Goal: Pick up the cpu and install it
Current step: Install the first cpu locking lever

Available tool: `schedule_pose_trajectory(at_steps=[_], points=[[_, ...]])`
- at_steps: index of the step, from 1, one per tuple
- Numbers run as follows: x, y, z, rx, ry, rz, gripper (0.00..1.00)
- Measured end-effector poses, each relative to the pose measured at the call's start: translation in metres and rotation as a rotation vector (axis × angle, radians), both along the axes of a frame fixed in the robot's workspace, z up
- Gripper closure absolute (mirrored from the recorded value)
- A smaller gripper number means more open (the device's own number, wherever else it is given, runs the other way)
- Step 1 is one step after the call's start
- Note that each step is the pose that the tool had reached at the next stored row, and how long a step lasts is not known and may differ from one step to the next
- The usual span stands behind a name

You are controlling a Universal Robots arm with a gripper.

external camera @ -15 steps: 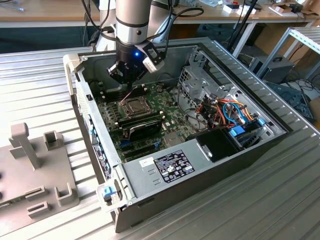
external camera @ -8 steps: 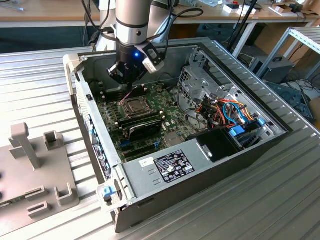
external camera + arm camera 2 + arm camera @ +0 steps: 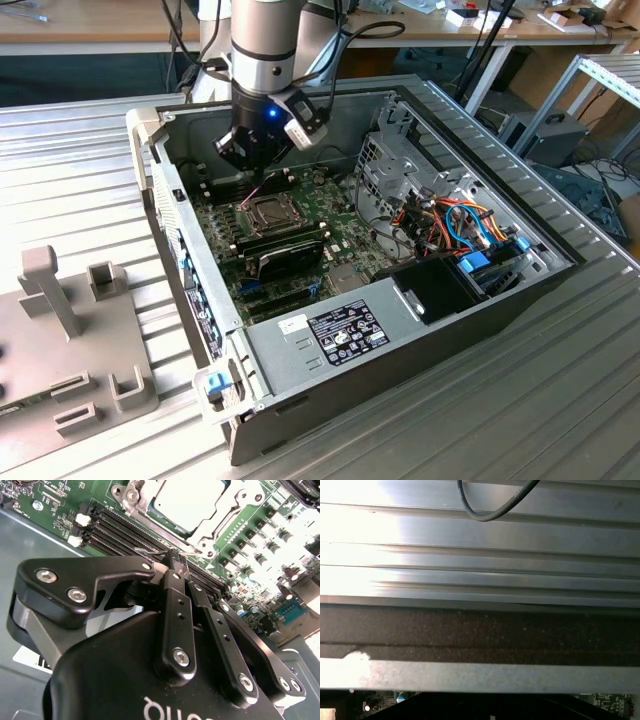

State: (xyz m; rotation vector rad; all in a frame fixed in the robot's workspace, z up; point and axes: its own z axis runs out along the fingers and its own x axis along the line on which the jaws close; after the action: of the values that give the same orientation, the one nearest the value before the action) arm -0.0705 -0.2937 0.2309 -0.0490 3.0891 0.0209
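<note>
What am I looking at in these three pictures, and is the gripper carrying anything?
The exterior view shows one robot arm reaching into an open computer case lying on a ribbed metal table. The second wrist view looks along the black gripper: its fingers are shut together over the green motherboard, with no chip between them. The cpu, a pale silver square, already sits inside the socket's metal frame just beyond the gripper. The first wrist view faces the table's ribs and a dark cable.

exterior view slants down over the whole case (image 3: 420,350); second wrist view looks closely past the end effector (image 3: 179,565) at its motherboard (image 3: 250,535); first wrist view faces the counter (image 3: 480,555).
</note>
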Motion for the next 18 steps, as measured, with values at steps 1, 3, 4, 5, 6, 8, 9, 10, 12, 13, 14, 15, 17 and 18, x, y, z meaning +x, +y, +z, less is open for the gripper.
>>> schedule_pose_trajectory(at_steps=[1,3,4,5,6,8,9,10,12,13,14,15,17,18], points=[[0.0000,0.0002,-0.0003,0.0001,-0.0001,0.000,0.89],[0.0000,0.0013,-0.0009,0.0001,-0.0001,0.000,0.89],[0.0000,0.0020,-0.0011,0.0001,-0.0001,0.000,0.89],[0.0000,0.0026,-0.0012,-0.0001,0.0000,0.000,0.89],[0.0000,0.0031,-0.0013,0.0000,0.0000,0.000,0.89],[0.0000,0.0035,-0.0013,0.0000,-0.0001,0.000,0.89],[0.0000,0.0036,-0.0014,0.0002,-0.0002,0.000,0.89],[0.0000,0.0036,-0.0014,0.0001,-0.0001,0.000,0.89],[0.0000,0.0036,-0.0014,0.0000,-0.0001,0.000,0.89],[0.0000,0.0036,-0.0014,-0.0001,0.0000,0.000,0.89],[0.0001,0.0036,-0.0014,-0.0007,-0.0001,0.000,0.89],[0.0003,0.0036,-0.0014,-0.0017,-0.0001,0.000,0.89],[0.0009,0.0036,-0.0014,-0.0033,-0.0001,0.000,0.89],[0.0016,0.0036,-0.0015,-0.0036,-0.0001,0.000,0.89]])
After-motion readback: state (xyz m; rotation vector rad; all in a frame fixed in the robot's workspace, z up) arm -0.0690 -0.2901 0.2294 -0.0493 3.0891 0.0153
